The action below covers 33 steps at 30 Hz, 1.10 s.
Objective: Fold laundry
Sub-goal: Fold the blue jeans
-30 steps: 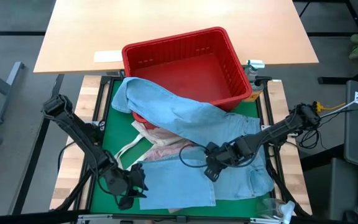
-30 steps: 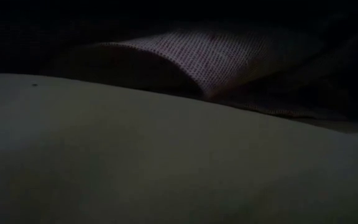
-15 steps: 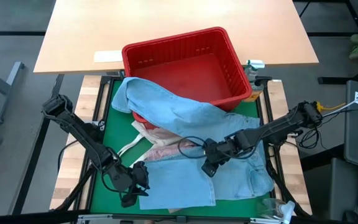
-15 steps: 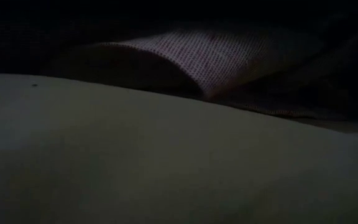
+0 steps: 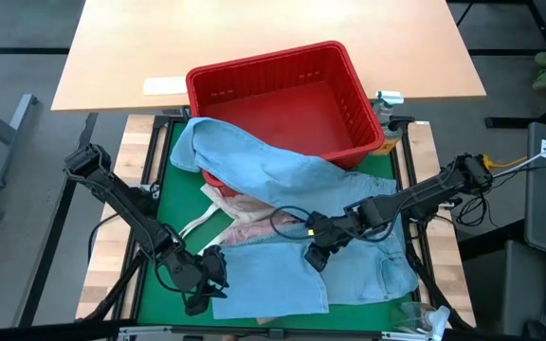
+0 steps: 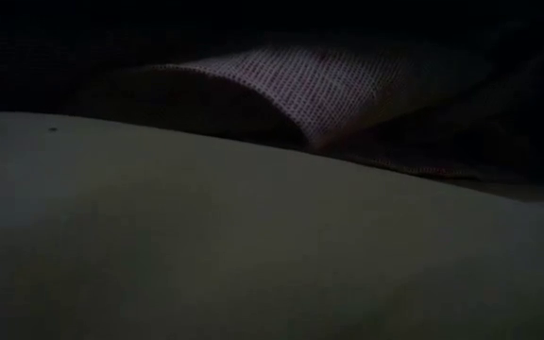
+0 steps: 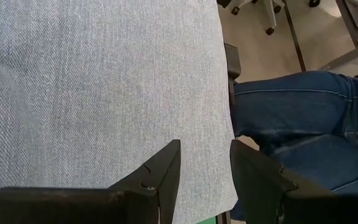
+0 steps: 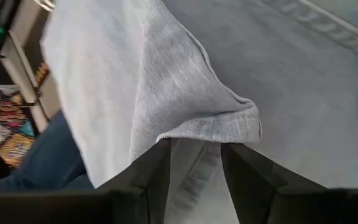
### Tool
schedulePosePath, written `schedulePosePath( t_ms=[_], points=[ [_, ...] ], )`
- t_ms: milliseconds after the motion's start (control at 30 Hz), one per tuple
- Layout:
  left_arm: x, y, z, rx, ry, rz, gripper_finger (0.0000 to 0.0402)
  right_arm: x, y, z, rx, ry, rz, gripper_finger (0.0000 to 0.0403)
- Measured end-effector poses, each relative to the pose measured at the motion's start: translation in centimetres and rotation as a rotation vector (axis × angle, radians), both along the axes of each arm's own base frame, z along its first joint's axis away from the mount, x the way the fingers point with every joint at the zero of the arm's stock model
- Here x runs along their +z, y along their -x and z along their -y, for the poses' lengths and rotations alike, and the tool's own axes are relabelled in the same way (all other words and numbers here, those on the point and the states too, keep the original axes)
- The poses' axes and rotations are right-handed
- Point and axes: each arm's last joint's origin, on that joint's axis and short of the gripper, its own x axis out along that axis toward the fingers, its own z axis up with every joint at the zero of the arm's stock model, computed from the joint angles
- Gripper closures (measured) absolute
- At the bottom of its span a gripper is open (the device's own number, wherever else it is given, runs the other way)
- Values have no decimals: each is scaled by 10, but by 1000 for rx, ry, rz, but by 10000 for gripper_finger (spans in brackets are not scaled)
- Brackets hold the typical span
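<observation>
Light blue denim jeans (image 5: 282, 175) sprawl over the green mat (image 5: 173, 189). One leg runs up against the red basket (image 5: 282, 95); the lower part (image 5: 273, 279) lies flat by the near edge. A mottled pink top (image 5: 254, 225) peeks out beneath them. My left gripper (image 5: 211, 275) sits at the flat part's left edge and is part open. My right gripper (image 5: 313, 254) sits mid-mat, part open at a denim fold. In the low view, cloth (image 6: 253, 246) close in front hides both grippers. My left gripper (image 7: 204, 149) has the jeans' side edge (image 7: 219, 118) between its two fingers, coming slanting down from the table's left. One layer or several, I cannot tell. The denim lies flat and slack beyond the fingertips. My right gripper (image 8: 194, 146) is part open at a hemmed fold (image 8: 210, 127) of the jeans, slanting down from the table's right. The fold stands up bunched at the fingertips, and the denim falls away slack on both sides onto the rest of the jeans.
A white tote bag (image 5: 211, 210) with long straps lies under the jeans at the mat's left. The basket blocks the mat's far side, with a wooden table (image 5: 254, 38) behind it. A clear plastic item (image 5: 429, 322) lies at the near right corner. A seated person's legs (image 7: 303, 124) show past the near edge.
My right gripper has tipped and eased a little toward the table's left, still part open at the fold of denim; the cable loop beside it has shifted. The jeans otherwise lie as before.
</observation>
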Motion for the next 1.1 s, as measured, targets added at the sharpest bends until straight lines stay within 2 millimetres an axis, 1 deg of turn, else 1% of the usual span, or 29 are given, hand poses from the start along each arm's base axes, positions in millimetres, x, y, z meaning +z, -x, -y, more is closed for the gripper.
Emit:
schedulePosePath(
  t_ms=[133,367,533,667,867,1000,1100],
  points=[
    [0,0,0,0,0,0,269,5,-4,-3,25,-57,58,260],
    [0,0,0,0,0,0,269,5,-4,-4,51,-86,47,260],
    [0,0,0,0,0,0,269,5,-4,-3,29,-59,57,260],
    [0,0,0,12,-10,6,269,5,-5,-1,-16,0,82,260],
    [-5,2,-7,99,-120,9,269,5,-7,3,-87,111,130,260],
    [-10,5,-12,142,-214,-18,269,5,-7,2,-87,119,132,260],
    [-11,6,-15,174,-266,-15,269,5,-5,0,-69,94,118,260]
  ],
)
